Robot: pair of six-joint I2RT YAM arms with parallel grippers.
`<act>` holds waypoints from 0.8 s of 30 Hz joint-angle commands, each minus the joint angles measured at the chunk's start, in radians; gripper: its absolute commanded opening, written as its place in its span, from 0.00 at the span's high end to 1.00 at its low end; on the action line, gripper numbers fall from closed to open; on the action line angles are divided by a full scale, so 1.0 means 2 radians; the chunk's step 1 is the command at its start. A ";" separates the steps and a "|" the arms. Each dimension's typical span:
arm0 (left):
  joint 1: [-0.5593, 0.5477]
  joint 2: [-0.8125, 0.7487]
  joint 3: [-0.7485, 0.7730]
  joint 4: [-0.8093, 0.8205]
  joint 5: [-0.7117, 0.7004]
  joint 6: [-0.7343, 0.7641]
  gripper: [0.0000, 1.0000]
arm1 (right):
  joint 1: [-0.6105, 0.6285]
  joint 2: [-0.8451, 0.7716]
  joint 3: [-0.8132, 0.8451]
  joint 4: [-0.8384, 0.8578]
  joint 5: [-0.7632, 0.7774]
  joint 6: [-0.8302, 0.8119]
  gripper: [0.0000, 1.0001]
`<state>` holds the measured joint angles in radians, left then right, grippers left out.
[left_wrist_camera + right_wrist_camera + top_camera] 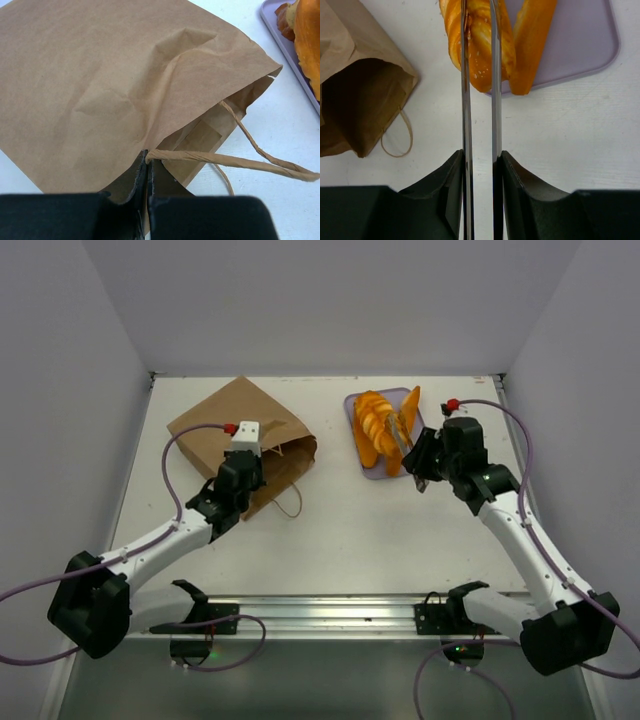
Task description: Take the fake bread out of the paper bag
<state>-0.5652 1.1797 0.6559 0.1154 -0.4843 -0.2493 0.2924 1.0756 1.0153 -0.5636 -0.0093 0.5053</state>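
The brown paper bag (pixel 232 430) lies flat at the back left, its mouth facing right. My left gripper (pixel 252 453) is shut on the bag's upper lip (pixel 142 150), right where a string handle (pixel 225 160) starts. Several pieces of orange fake bread (pixel 378 430) lie on a lavender tray (pixel 350 400). My right gripper (pixel 480 157) is shut on thin metal tongs (pixel 466 100). The tongs' two arms reach forward on either side of a twisted seeded roll (pixel 480 55), and their tips are out of the right wrist view. The bag's mouth (pixel 365 95) is dark inside, with no bread showing.
A loose handle loop (pixel 290 505) lies on the white table in front of the bag. The tray's corner (pixel 280 30) sits just right of the bag's mouth. A metal rail (pixel 320 610) runs along the near edge between the arm bases. Grey walls enclose the table.
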 commanded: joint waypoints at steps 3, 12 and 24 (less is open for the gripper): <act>0.001 -0.028 -0.017 0.035 -0.008 -0.011 1.00 | -0.004 0.026 0.025 0.105 0.041 0.014 0.85; 0.001 -0.042 -0.046 0.071 0.005 -0.006 1.00 | -0.004 0.082 0.026 0.164 0.058 0.030 0.84; 0.001 -0.052 -0.056 0.083 0.004 -0.003 1.00 | -0.005 0.114 -0.004 0.194 0.039 0.039 0.77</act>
<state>-0.5652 1.1076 0.5575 0.2031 -0.4736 -0.2481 0.2871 1.3155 1.0065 -0.2710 0.0608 0.5682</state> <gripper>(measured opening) 0.010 0.359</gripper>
